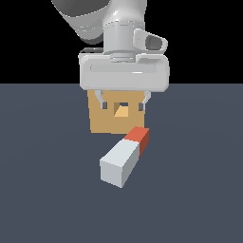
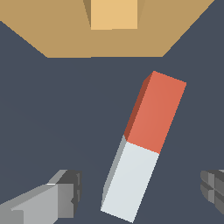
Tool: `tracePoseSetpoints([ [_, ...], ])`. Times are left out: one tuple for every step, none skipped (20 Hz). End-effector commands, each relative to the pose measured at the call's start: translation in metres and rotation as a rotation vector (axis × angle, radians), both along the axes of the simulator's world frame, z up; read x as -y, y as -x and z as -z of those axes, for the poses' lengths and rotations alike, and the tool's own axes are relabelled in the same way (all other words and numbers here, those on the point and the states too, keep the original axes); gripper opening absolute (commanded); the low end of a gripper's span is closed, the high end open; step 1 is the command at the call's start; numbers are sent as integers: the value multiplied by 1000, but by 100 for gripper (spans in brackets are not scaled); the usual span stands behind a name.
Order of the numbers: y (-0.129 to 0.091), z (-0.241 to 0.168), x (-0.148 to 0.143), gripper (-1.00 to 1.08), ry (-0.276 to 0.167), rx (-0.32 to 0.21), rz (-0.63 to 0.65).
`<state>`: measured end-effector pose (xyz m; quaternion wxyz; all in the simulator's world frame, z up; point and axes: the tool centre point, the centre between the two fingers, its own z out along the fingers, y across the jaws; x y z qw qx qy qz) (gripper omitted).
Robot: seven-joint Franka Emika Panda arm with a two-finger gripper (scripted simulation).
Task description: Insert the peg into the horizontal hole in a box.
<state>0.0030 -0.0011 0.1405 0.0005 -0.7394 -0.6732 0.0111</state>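
Plainly, the jaws stand wide apart with nothing between them: in the wrist view one finger [image 2: 57, 197] sits on one side of the peg [image 2: 142, 144] and the other finger on the far side, neither touching it. The gripper [image 1: 122, 99] hangs above the floor [image 1: 42, 190], raised well clear of the peg, and in the exterior view it partly covers the upper face of the box [image 1: 107, 121].

Taking the box as the landmark: the peg lies flat on the floor just in front of the box, apart from it, its red-orange end nearest the box and its pale end pointing away. It lies skewed, not square to the box's face. The hole [image 1: 123, 110] opens in the middle of that face, with the peg's red end below it and off toward the exterior view's right.

The step in hand looks like the approach before the grasp; nothing is held yet. The next move, I judge, calls for turning the wrist so the fingers line up across the skewed bar, lowering until they straddle it, probably over the pale part, then closing. Lifting and squaring the peg to the hole comes after.

Count: one peg, one box, one hole, one gripper with two fingers.
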Motion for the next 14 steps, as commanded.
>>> tracePoseSetpoints([
  [-1,13,10,100,-1,3,68],
  [-2,19,15,100,-2,5,101],
  [-2,24,20,100,-3,7,133],
  [-2,30,24,100,-3,9,163],
  [-2,35,29,100,-4,10,191],
  [-2,40,33,100,-5,12,217],
  [-2,44,36,100,-6,13,241],
  [-2,48,39,100,-6,14,263],
  [-2,52,42,100,-7,15,283],
  [-1,55,45,100,-8,16,301],
  [-1,58,47,100,-8,17,316],
  [-1,60,49,100,-9,18,329],
  [-1,62,50,100,-9,19,339],
  [0,64,51,100,-10,19,347],
])
